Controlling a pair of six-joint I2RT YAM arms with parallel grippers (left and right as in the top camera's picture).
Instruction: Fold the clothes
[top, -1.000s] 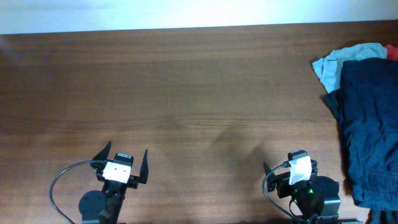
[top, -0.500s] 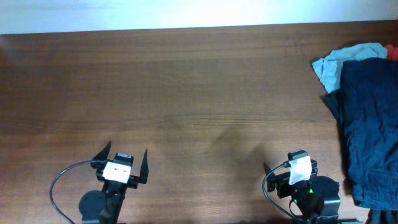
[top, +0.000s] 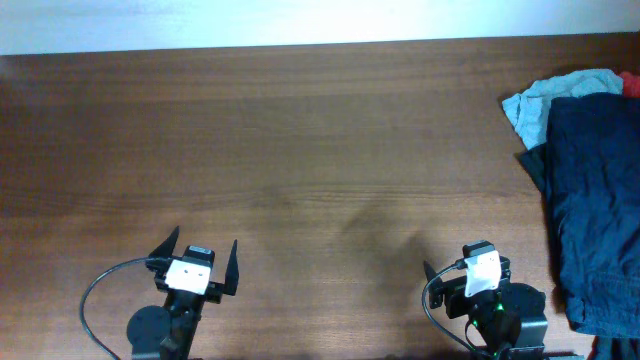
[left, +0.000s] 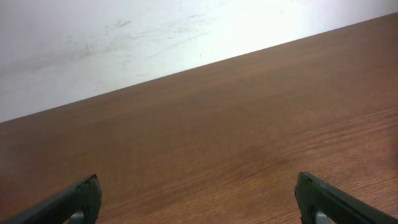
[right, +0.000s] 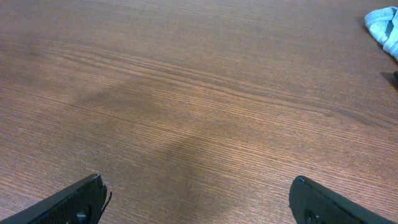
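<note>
1. Left pincer (top: 203, 246): jaws spread wide, nothing between them. It sits at the near edge of the surface (top: 300, 150), toward the left corner, and points at the far edge. Its wrist view shows only bare wood and a white strip beyond it.
2. Right pincer (top: 478, 262): also wide open and empty, at the near edge toward the right corner.
3. Dark navy shorts (top: 595, 220): at the right edge, lying on top of a heap and partly cut off by the frame. They are bunched rather than spread. Waistband and legs cannot be made out from here.
4. In the same heap, a pale blue shirt (top: 545, 100) shows by the far-right corner. A black garment (top: 533, 160) peeks out along the shorts' inner margin.
5. Step in hand, as judged: the very start. Nothing is gripped, no fold has been made, and the shorts are well apart from both pincers.
6. Next move likely falls to the right pincer, the nearer one.
   - It needs to reach to the right edge and pinch the navy cloth alone.
   - It then drags the cloth to the open middle of the surface, where both pincers can flatten it.
   - The black garment underneath could easily be caught in the same pinch.
</note>
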